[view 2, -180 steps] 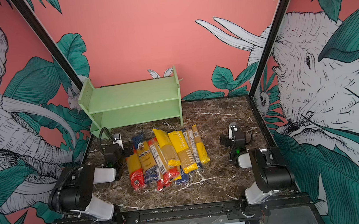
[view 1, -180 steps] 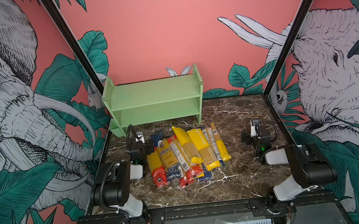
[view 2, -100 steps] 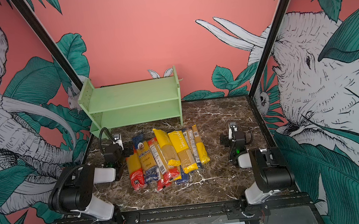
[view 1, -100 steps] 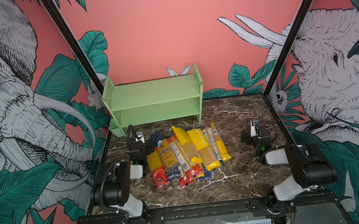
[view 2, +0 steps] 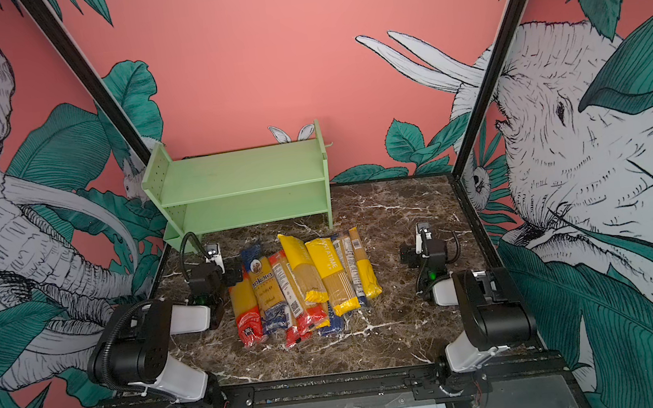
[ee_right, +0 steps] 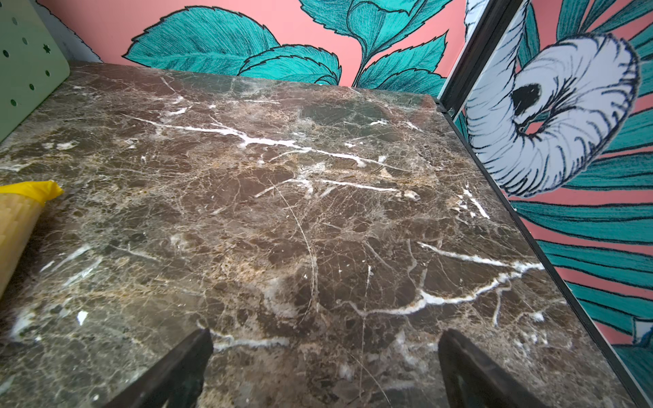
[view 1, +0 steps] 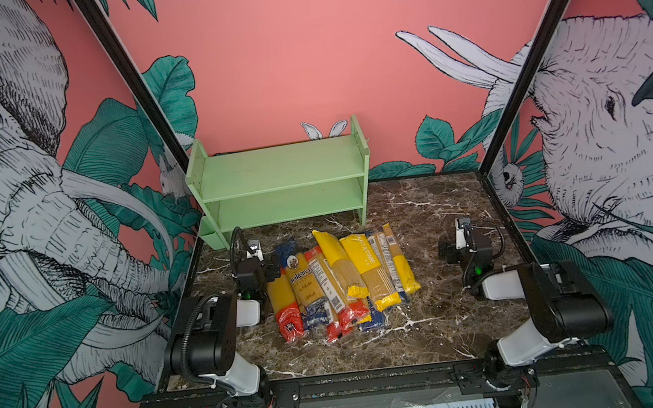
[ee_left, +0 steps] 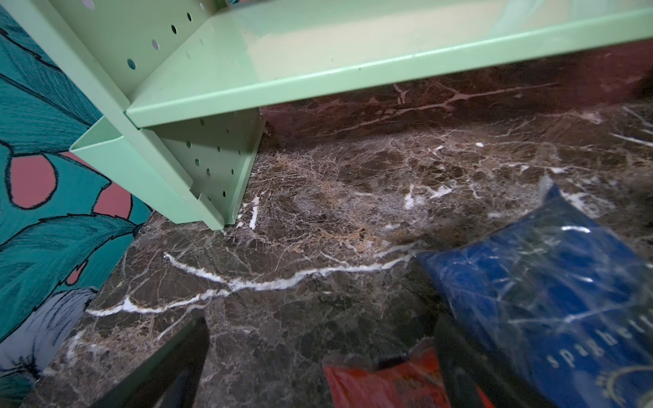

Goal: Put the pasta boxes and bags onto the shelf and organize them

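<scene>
Several long spaghetti packs (view 1: 337, 279) (view 2: 304, 283) lie side by side in a pile mid-table, with yellow, red and dark-blue ends. The mint-green shelf (view 1: 279, 172) (view 2: 242, 177) stands bare at the back left. My left gripper (view 1: 258, 263) (ee_left: 321, 328) sits low at the pile's left edge and is open. A red pack end (ee_left: 381, 381) lies between its fingers, by one of them, and a dark-blue pack (ee_left: 551, 300) is just beside. My right gripper (view 1: 457, 246) (ee_right: 325, 335) rests right of the pile, open over bare marble.
The dark marble table (view 1: 434, 318) is walled by printed panels on the left, back and right. The shelf's lower board (ee_left: 318, 53) is close ahead of the left gripper. A yellow-ended pack (ee_right: 21, 208) and the shelf's side panel (ee_right: 28, 70) edge the right wrist view.
</scene>
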Tool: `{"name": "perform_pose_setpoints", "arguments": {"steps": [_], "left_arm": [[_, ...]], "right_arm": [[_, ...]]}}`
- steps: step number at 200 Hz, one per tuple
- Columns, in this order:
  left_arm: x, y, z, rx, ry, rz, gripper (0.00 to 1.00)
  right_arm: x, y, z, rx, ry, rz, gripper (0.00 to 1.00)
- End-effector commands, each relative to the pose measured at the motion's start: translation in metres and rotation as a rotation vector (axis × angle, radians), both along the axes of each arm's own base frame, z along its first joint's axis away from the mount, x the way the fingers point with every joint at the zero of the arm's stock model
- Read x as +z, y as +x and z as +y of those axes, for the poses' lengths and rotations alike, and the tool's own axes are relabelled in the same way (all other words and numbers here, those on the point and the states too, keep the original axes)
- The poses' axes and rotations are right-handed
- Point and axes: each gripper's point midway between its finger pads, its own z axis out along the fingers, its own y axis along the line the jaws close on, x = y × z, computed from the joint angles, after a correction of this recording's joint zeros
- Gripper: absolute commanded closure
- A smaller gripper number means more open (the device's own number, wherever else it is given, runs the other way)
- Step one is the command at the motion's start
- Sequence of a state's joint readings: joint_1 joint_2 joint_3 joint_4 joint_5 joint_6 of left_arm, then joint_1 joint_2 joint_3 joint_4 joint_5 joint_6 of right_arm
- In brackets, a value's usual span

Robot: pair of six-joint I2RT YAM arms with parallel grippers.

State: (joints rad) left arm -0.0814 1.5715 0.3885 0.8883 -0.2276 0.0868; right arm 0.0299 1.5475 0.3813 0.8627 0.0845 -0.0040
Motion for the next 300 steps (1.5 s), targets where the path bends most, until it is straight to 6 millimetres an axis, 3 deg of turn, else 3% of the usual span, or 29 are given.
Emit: {"name": "perform_pose_setpoints", "arguments": {"steps": [1, 40, 72, 105, 120, 136, 150, 185, 205, 228, 262, 300], "left_arm": [[0.011, 0.003, 0.001, 0.001, -0.003, -0.032, 0.0], [0.011, 0.005, -0.004, -0.029, -0.003, -0.029, 0.01], [0.012, 0.004, -0.004, -0.029, -0.003, -0.032, 0.01], [0.019, 0.008, -0.004, -0.029, 0.004, -0.031, 0.06], [0.026, 0.013, -0.003, -0.02, 0.005, 0.08, 0.16], [0.04, 0.022, -0.005, -0.026, 0.008, 0.133, 0.23], [0.056, 0.022, -0.006, -0.009, -0.012, 0.105, 0.22], [0.087, -0.003, -0.012, 0.033, -0.094, 0.053, 0.17], [0.093, -0.026, -0.012, 0.085, -0.168, 0.051, 0.16], [0.086, -0.058, -0.017, 0.155, -0.299, 0.069, 0.16], [0.077, -0.096, -0.055, 0.095, -0.356, 0.135, 0.14], [0.073, -0.124, -0.114, -0.032, -0.414, 0.202, 0.12]], "right_arm": [[0.013, 0.008, 0.001, 0.008, 0.002, -0.046, 0.01], [0.015, 0.007, -0.001, -0.003, -0.002, -0.058, 0.01], [0.029, 0.0, -0.016, -0.138, -0.059, -0.084, 0.01], [0.059, -0.013, -0.036, -0.34, -0.197, -0.027, 0.01], [0.079, -0.026, -0.059, -0.521, -0.296, 0.012, 0.01], [0.103, -0.032, -0.069, -0.636, -0.325, 0.016, 0.01], [0.12, -0.037, -0.073, -0.702, -0.299, 0.01, 0.01], [0.136, -0.033, -0.048, -0.584, -0.205, 0.087, 0.01], [0.135, -0.038, -0.035, -0.506, -0.158, 0.151, 0.01], [0.135, -0.045, -0.019, -0.443, -0.125, 0.243, 0.01], [0.143, -0.058, 0.01, -0.352, -0.141, 0.298, 0.01], [0.147, -0.073, 0.034, -0.265, -0.067, 0.311, 0.01]]}}
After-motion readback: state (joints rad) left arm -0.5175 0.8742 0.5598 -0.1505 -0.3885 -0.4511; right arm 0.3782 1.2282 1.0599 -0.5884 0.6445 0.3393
